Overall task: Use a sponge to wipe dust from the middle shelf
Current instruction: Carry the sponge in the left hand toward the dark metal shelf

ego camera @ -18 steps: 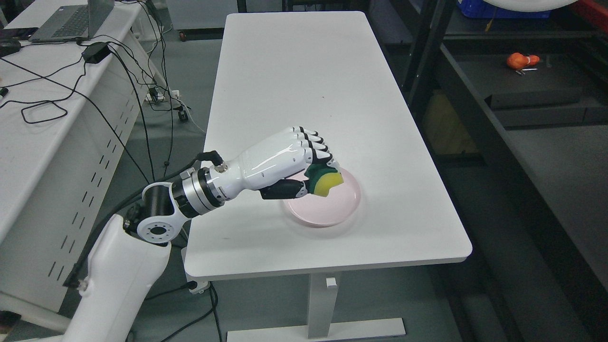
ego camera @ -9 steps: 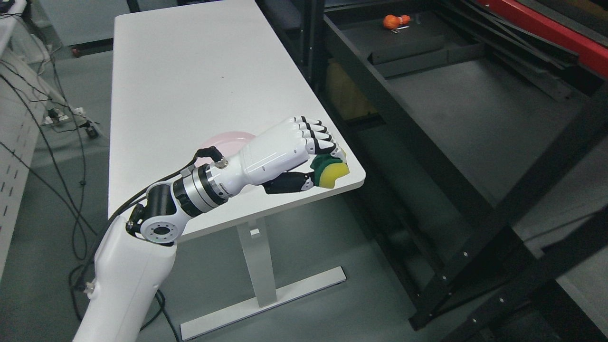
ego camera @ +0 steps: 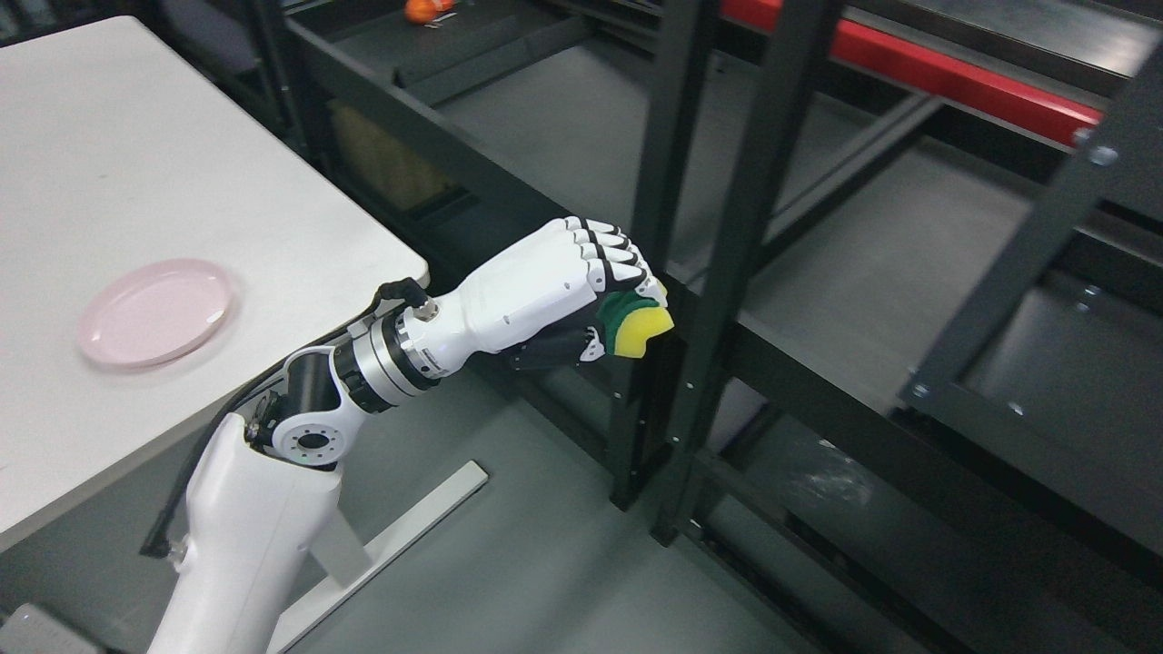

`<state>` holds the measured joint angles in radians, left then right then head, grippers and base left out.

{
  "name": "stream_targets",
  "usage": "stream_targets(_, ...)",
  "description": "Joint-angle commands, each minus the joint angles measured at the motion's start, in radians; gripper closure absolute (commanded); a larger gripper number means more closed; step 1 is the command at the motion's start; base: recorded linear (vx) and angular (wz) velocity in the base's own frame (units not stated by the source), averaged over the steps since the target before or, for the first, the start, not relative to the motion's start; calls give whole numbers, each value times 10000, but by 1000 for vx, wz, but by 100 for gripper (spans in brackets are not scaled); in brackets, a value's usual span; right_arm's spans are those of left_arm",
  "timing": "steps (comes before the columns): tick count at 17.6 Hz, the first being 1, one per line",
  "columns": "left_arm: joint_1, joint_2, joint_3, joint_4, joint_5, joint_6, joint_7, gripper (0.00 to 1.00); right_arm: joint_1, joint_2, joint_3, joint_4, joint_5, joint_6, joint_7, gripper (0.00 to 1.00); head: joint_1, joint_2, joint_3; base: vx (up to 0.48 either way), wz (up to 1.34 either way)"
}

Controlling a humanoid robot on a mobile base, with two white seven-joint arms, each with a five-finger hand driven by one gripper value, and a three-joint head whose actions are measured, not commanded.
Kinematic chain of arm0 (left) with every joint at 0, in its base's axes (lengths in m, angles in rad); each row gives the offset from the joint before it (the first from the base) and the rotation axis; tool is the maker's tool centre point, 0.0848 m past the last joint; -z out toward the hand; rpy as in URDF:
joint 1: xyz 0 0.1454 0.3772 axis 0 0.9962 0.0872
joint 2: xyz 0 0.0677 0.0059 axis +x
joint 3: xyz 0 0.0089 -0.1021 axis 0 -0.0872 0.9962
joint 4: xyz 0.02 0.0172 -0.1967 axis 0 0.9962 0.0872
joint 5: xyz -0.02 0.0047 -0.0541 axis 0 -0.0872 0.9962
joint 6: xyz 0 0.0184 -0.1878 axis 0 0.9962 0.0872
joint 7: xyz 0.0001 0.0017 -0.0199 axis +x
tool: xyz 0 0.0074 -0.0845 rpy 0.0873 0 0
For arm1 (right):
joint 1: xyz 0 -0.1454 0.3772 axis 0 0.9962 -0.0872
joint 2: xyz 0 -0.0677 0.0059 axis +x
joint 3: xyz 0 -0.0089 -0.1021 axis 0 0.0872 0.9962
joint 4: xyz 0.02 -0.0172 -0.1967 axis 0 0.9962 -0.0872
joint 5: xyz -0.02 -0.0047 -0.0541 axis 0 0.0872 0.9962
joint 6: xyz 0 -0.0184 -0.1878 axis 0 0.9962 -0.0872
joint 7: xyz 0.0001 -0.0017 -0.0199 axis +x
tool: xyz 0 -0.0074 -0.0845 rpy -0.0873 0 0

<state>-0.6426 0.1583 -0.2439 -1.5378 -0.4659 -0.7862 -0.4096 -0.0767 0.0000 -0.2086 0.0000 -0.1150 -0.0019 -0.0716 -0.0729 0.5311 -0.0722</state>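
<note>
Black shelving [ego camera: 727,182] stands just beyond the left hand [ego camera: 563,291], whose curled fingers clamp a yellow-and-green sponge [ego camera: 636,327] — its upper part hidden under them.

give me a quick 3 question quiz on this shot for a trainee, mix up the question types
1. True or false: the left hand is shut on the sponge.
2. Where does the pink plate lie? A) on a shelf board of the black rack B) on the white table C) on the floor
3. Fill in: the sponge has a yellow face and a ____ backing.

Key
1. True. The fingers curl round it, and the yellow end sticks out.
2. B. It lies near the table's front edge, with nothing on it.
3. Green.
</note>
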Motion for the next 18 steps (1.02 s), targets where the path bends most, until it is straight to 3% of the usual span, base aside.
stream_targets(1,-94,-110,-503,38,-5,8,16,100,0,-174,0,-174,0,725,-5,0,0,0,0,-222,-976)
stream_targets(3,-78,-141,-1407,23,11,8,31,100,0,-174,0,-174,0,725,-5,0,0,0,0,-220,-994)
stream_targets(7,-934,-400,-2024,145,-81,8,16,100,0,-174,0,-174,0,725,-5,0,0,0,0,-183,-1035)
stream_targets(11,-3034,-1409,-3388,850,-81,8,-45,100,0,-174,0,-174,0,725,-5,0,0,-1,0,-107,-929)
stream_targets(18,-7190,-1409,-4127,2230,-692,8,-45,100,0,-174,0,-174,0,725,-5,0,0,-3,0,-17,-518)
